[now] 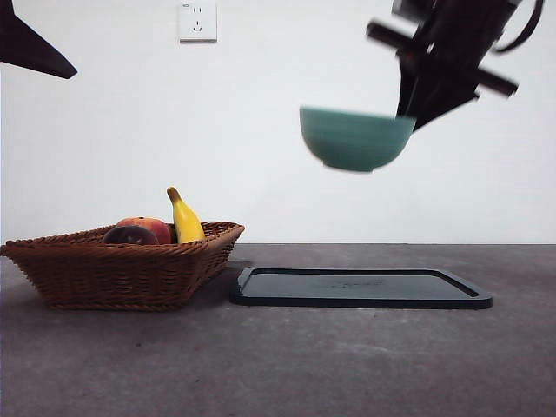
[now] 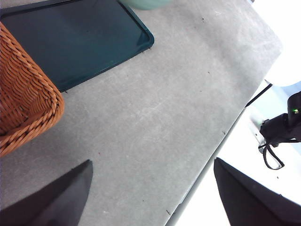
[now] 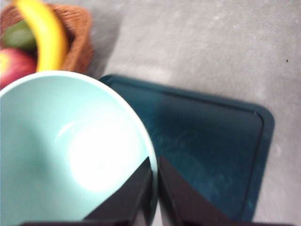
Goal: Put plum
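While the right pincer [image 1: 408, 117] hangs in the upper right of the front view, it grips the rim of a teal bowl [image 1: 356, 137], its two black jaws pressed nearly together with the bowl's wall between them. That bowl floats in the air above a dark flat tray [image 1: 360, 288] lying on the grey desk [image 1: 278, 365], clearly apart from it. In the right wrist view the bowl's pale inside [image 3: 70, 150] fills the lower left of the frame.

At lower left of the front view sits a woven brown basket [image 1: 122, 269], just beside the tray. Inside it rests the plum [image 1: 130, 234], dark and glossy, touching a red-orange fruit [image 1: 152, 228], with a yellow banana [image 1: 185, 217] standing up behind them.

Seen in its own wrist view, the left pincer [image 2: 150, 197] has its jaws spread wide and holds nothing, over bare desk near the basket's corner [image 2: 28, 103]. A white wall socket [image 1: 197, 21] shows at the top of the front view.
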